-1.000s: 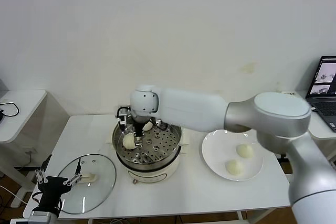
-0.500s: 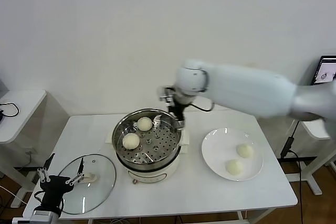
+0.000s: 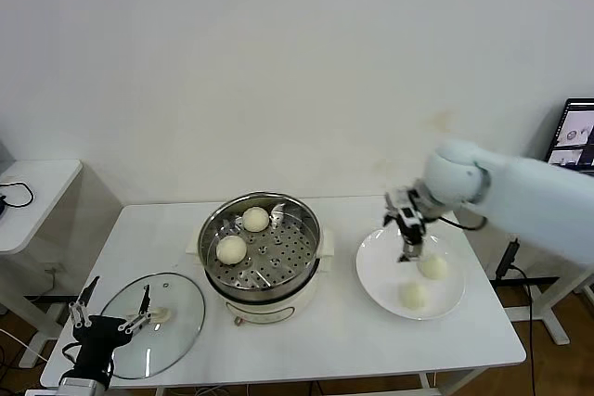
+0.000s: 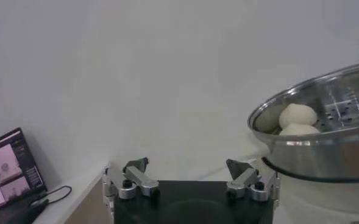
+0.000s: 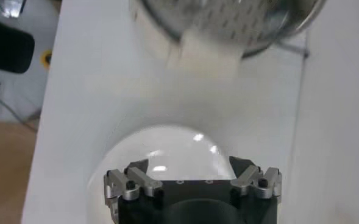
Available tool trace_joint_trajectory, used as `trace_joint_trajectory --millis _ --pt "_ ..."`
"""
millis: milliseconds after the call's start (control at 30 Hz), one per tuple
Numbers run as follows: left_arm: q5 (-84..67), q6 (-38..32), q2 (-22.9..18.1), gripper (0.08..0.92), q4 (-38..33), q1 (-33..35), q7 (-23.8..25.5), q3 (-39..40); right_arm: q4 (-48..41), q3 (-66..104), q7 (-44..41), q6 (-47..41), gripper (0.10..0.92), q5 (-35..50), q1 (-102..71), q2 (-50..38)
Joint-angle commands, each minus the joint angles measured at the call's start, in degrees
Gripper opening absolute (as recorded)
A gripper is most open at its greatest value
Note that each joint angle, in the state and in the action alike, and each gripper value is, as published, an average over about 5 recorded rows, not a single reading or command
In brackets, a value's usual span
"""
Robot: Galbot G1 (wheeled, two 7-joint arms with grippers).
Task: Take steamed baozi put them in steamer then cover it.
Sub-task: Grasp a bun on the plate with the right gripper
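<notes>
**Table layout**

The steamer point(image 3: 261, 249) stands at the middle of the table point(image 3: 316, 340), with two baozi point(image 3: 243, 233) in it. The cover point(image 3: 151, 324) lies on the table left and in front of it. The plate point(image 3: 376, 275) lies to the right, with two baozi on it.

The steamed baozi point(image 3: 231, 249) are smooth cream-white, two on the shiny silver steamer point(image 3: 212, 266) tray (dotted with perforations), two on a plain white plate point(image 3: 375, 277). The cover point(image 3: 172, 329) is clear glass, silver-rimmed, its handle seemingly cream; the table point(image 3: 334, 340) is white.
</notes>
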Motion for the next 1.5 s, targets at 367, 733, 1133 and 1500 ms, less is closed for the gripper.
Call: trace_joint_trajectory --millis 367,733,1133,1500 --pt "0.9 0.1 -0.3 0.823 0.6 0.2 0.0 -0.2 -3.9 18.1 0.4 5.8 0.823 -13.2 -28.0 -5.2" --pt "1.2 -0.1 -0.7 0.823 0.8 0.5 0.0 -0.7 -9.1 19.1 1.8 4.9 0.823 -13.6 -28.9 1.5" --pt "1.3 -0.2 -1.0 0.823 1.3 0.2 -0.1 -0.7 -11.0 18.9 3.0 2.7 0.797 -14.0 -29.0 4.6" --pt "1.2 -0.2 -1.2 0.823 1.5 0.0 -0.2 -0.6 -12.0 19.0 2.7 2.2 0.694 -13.8 -29.0 5.1"
